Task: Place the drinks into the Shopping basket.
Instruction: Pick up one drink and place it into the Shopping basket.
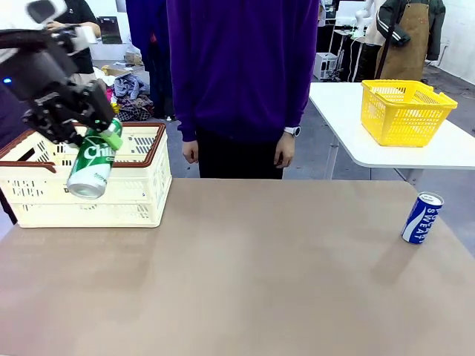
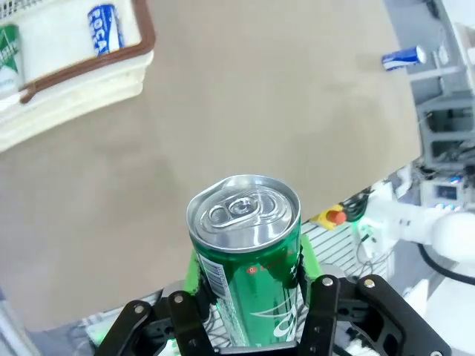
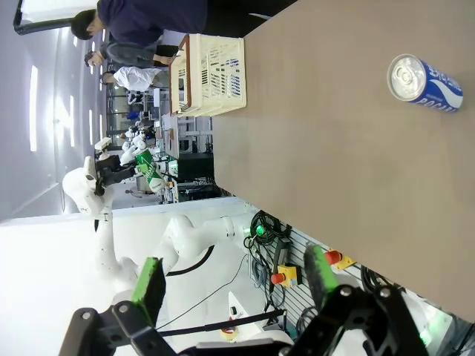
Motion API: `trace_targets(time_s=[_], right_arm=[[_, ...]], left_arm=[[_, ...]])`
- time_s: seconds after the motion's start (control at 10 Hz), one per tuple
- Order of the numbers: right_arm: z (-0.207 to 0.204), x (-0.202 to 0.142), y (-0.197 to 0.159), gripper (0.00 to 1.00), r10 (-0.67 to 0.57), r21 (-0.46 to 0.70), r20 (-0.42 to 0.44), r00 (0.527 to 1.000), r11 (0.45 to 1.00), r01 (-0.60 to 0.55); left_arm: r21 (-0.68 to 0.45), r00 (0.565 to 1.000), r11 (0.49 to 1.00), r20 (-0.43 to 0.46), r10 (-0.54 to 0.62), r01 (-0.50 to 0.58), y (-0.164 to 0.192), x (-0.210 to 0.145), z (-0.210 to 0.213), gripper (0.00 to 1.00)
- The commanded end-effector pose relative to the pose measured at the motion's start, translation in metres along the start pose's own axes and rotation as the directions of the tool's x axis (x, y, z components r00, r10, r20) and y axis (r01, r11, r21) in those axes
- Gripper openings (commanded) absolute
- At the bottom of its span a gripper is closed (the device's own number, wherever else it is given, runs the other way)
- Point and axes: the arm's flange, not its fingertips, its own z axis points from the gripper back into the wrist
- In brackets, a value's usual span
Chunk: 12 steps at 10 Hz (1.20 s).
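My left gripper (image 1: 98, 141) is shut on a green drink can (image 1: 90, 169) with white lettering. It holds the can tilted, silver bottom down, in the air at the front of the cream Shopping basket (image 1: 137, 204) at the table's left. In the left wrist view the green can (image 2: 249, 259) sits between the green pads (image 2: 194, 268). The basket (image 2: 82, 70) there contains a blue and white can (image 2: 104, 28) and another green can (image 2: 7, 48). A blue "SWEAT" can (image 1: 423, 217) stands on the table at the right. My right gripper (image 3: 234, 285) is open off the table's edge, far from that can (image 3: 424, 83).
A person in a purple top (image 1: 241, 67) stands at the far side, hands hanging down. A yellow mesh basket (image 1: 404, 111) sits on a separate white table (image 1: 445, 152) at the back right. The brown tabletop (image 1: 245, 274) lies bare between the basket and the blue can.
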Motion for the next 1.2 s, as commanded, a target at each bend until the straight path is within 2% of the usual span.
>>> trace_targets(time_s=[0.0, 0.2, 0.3, 0.4, 0.5, 0.7, 1.0, 1.1], right_arm=[[-0.001, -0.002, 0.002, 1.00, 0.008, 0.004, -0.001, 1.000, 1.000, -0.008], [-0.001, -0.002, 0.002, 1.00, 0.008, 0.004, -0.001, 1.000, 1.000, -0.008], [-0.001, -0.002, 0.002, 1.00, 0.008, 0.004, -0.001, 1.000, 1.000, -0.008], [-0.001, -0.002, 0.002, 1.00, 0.008, 0.004, -0.001, 1.000, 1.000, -0.008], [-0.001, -0.002, 0.002, 1.00, 0.008, 0.004, -0.001, 1.000, 1.000, -0.008], [-0.001, -0.002, 0.002, 1.00, 0.008, 0.004, -0.001, 1.000, 1.000, -0.008], [-0.001, -0.002, 0.002, 1.00, 0.008, 0.004, -0.001, 1.000, 1.000, -0.008], [-0.001, -0.002, 0.002, 1.00, 0.008, 0.004, -0.001, 1.000, 1.000, -0.008]], left_arm=[[0.047, 0.998, 0.997, -0.027, -0.063, 0.064, -0.019, 0.010, -0.006, 0.00], [0.047, 0.998, 0.997, -0.027, -0.063, 0.064, -0.019, 0.010, -0.006, 0.00], [0.019, 1.000, 1.000, -0.012, -0.015, 0.015, -0.003, -0.001, -0.008, 0.00], [0.011, 0.995, 1.000, -0.097, 0.007, -0.006, 0.013, 0.044, 0.018, 0.00], [0.010, 0.994, 0.998, -0.087, 0.058, -0.057, 0.032, 0.081, 0.036, 0.00], [0.051, 0.995, 0.997, -0.081, 0.058, -0.054, 0.066, 0.136, 0.051, 0.00], [0.054, 0.993, 0.997, -0.100, 0.068, -0.063, 0.130, 0.225, 0.012, 0.00], [0.081, 0.989, 0.990, -0.082, 0.120, -0.113, 0.147, 0.244, -0.012, 0.00]])
